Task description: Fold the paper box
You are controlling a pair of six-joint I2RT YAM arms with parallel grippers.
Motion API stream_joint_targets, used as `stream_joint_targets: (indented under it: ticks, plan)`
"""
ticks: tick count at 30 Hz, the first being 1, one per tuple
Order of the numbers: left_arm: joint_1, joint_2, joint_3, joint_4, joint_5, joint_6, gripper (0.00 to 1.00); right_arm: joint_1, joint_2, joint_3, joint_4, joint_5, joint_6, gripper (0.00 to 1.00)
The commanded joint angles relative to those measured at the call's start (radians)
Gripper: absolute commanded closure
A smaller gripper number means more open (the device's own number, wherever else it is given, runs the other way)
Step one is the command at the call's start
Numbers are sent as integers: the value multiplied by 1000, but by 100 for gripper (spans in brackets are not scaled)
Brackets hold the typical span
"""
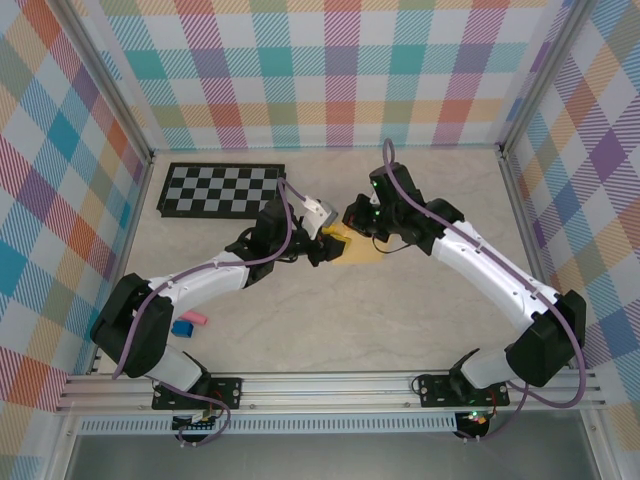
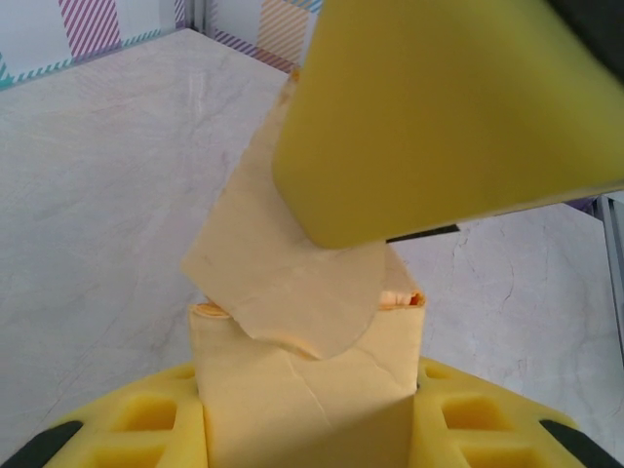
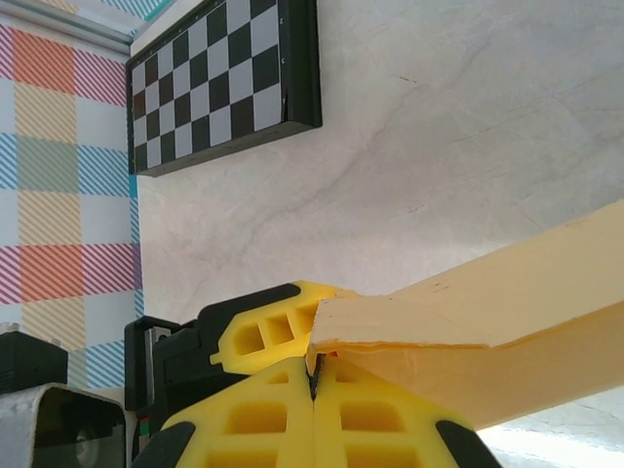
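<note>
Pale table [image 1: 400,320], midway between its side edges, paper box [image 1: 355,252] clamped in left gripper [image 2: 307,429]; right gripper [image 3: 312,385] pinched tight (fingertips meeting) on its flap

You have 1 paper box [image 1: 358,252], 1 checkerboard [image 1: 222,190], 1 pink piece [image 1: 196,318], 1 blue piece [image 1: 181,328], and 2 arms: left arm [image 1: 200,280], right arm [image 1: 490,265].

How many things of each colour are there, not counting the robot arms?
paper box, yellow-orange: 1
checkerboard, black-and-white: 1
pink piece: 1
blue piece: 1
Total: 4
</note>
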Motion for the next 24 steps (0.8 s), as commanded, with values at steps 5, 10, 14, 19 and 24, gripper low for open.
stream_joint_targets:
  ticks: [5, 10, 14, 19, 24]
  plan:
    - [5, -53, -12, 4, 45, 75, 76, -21, -5, 34, -54, -17, -140, 99]
    - [8, -65, -13, -23, 62, 110, 76, -27, -13, 29, -51, -49, -215, 98]
    - [8, -69, -11, -26, 91, 127, 76, -27, -16, 22, -33, -80, -265, 98]
    - [8, -74, -7, -47, 112, 166, 76, -30, -24, 22, -24, -99, -312, 99]
    - [11, -79, 1, -81, 124, 208, 76, -32, -31, -2, -5, -136, -366, 97]
